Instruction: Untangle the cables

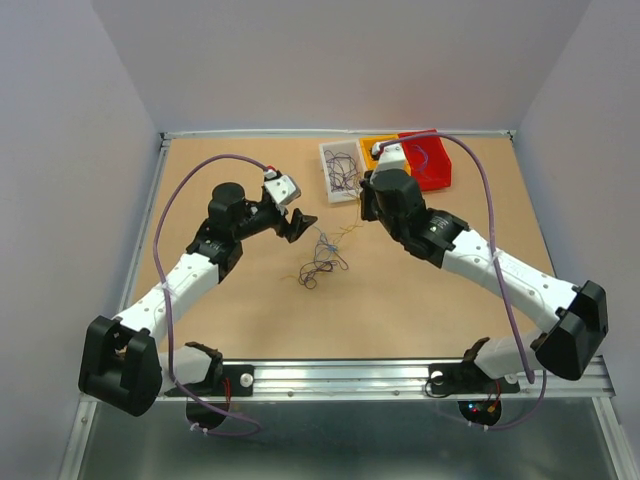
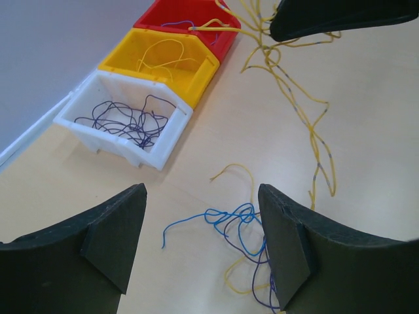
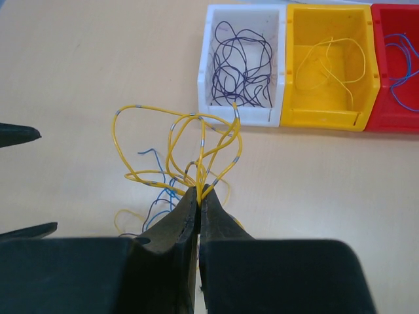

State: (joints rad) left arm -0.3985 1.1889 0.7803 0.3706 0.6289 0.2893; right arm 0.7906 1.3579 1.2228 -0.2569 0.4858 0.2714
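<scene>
left tool (image 2: 201, 199) wide, right tool (image 3: 198, 195) pinching cables (image 3: 198, 173), several?

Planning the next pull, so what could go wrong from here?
1. The right gripper is shut on several yellow wires at once, hanging clear of the blue wires below; pulling may tighten knots.
2. The open left gripper hovers over the blue wires where other strands cross them; closing may catch more than one.

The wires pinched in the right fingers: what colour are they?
The wires are yellow with small grey bands; right wrist view shows them best.
</scene>
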